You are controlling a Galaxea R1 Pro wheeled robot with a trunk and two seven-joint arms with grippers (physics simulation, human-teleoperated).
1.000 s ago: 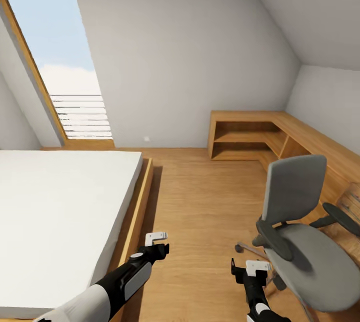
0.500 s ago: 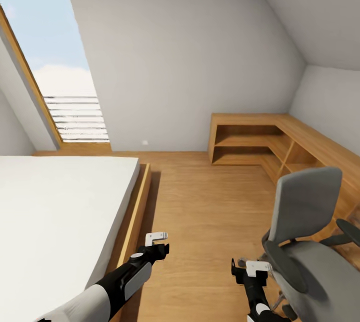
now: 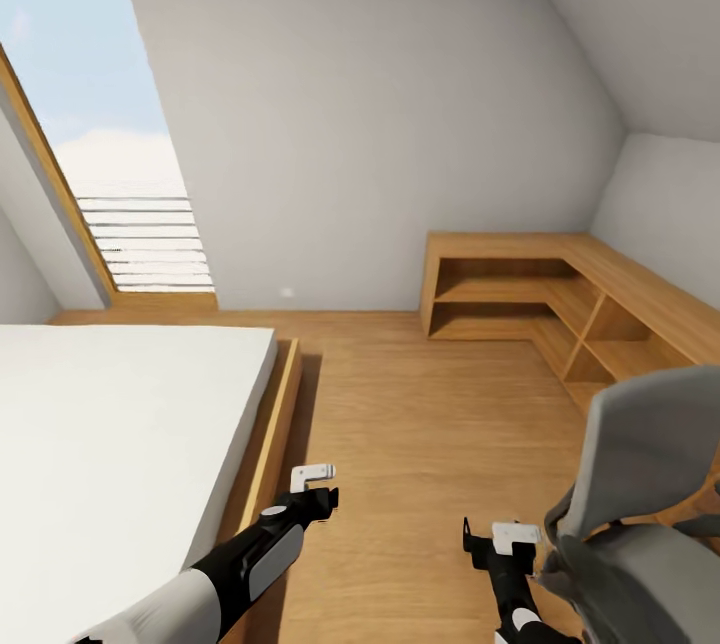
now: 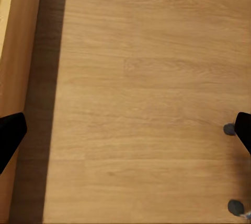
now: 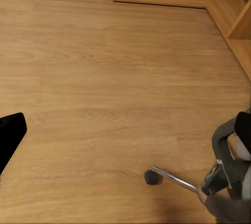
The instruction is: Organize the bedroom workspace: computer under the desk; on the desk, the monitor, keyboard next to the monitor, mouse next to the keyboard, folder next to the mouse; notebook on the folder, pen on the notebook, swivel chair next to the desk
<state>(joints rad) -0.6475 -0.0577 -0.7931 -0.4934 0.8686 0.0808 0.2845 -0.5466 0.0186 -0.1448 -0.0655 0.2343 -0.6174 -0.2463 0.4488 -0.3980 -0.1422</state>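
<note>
I am in the bedroom. The grey swivel chair (image 3: 640, 484) stands at the lower right of the head view, cut off by the picture's edge. Its seat shows bare grey where visible. My right gripper (image 3: 497, 534) hangs open just left of the chair, and the right wrist view (image 5: 127, 130) shows a chrome chair leg with a caster (image 5: 152, 177) over the floor. My left gripper (image 3: 318, 486) is open above the floor beside the bed, empty in the left wrist view (image 4: 125, 135). The desk, computer, monitor, keyboard, mouse, folder, notebook and pen are out of view.
A low wood-framed bed (image 3: 120, 424) with a white mattress fills the left. A low open wood shelf unit (image 3: 540, 294) runs along the far right corner. A slanted window (image 3: 90, 124) is at the left. Open wood floor (image 3: 420, 404) lies ahead between bed and shelf.
The whole picture has shifted, so the camera has moved: the chair has slid toward the lower right edge and the shelf shows more fully. Both arms hold the same pose.
</note>
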